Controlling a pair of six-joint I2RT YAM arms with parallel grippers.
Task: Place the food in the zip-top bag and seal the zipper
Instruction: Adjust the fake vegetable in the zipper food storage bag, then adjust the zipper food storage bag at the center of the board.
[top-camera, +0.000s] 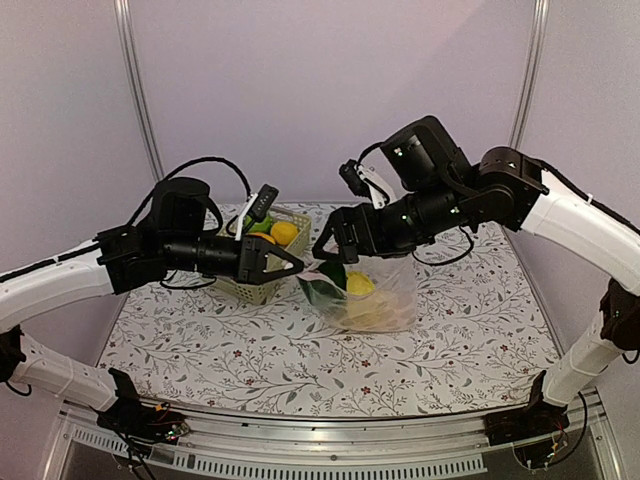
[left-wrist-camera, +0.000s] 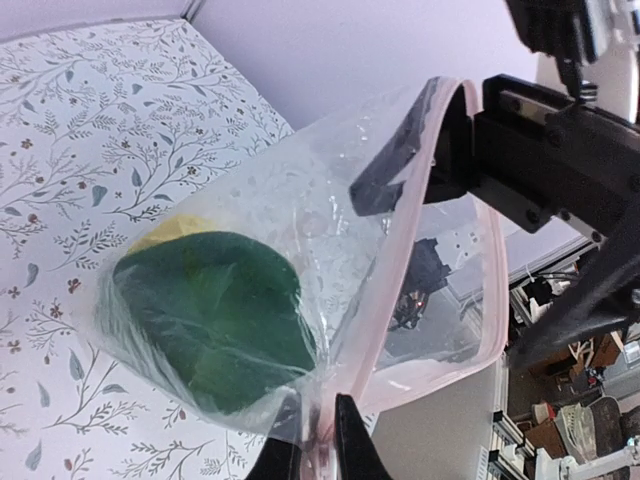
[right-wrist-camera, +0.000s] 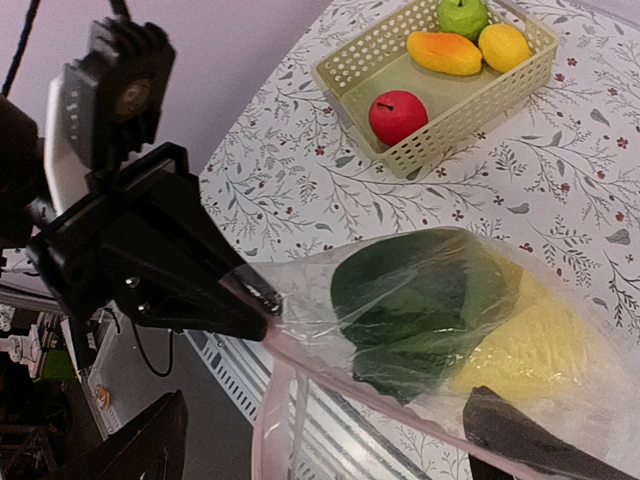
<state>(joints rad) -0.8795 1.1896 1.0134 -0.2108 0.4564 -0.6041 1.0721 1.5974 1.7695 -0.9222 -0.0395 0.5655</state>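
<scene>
The clear zip-top bag (top-camera: 378, 300) hangs held up over the table's middle, with the dark green vegetable (right-wrist-camera: 420, 310) and yellow-white cabbage (right-wrist-camera: 520, 350) inside. My left gripper (left-wrist-camera: 325, 445) is shut on the pink zipper strip (left-wrist-camera: 400, 250) at the bag's left end; it also shows in the right wrist view (right-wrist-camera: 255, 300). My right gripper (top-camera: 332, 252) is open wide at the bag's mouth, with one fingertip (right-wrist-camera: 520, 435) against the plastic by the cabbage. The mouth gapes open. A red fruit (right-wrist-camera: 397, 115), green apple (right-wrist-camera: 462, 15) and yellow fruit (right-wrist-camera: 503, 45) lie in the basket. No slider tab shows.
The pale green lattice basket (right-wrist-camera: 450, 125) stands at the back left, behind my left gripper, and also holds an orange-yellow piece (right-wrist-camera: 445, 52). The floral tablecloth (top-camera: 250, 350) covers the table. Purple walls with metal posts close off the back and sides.
</scene>
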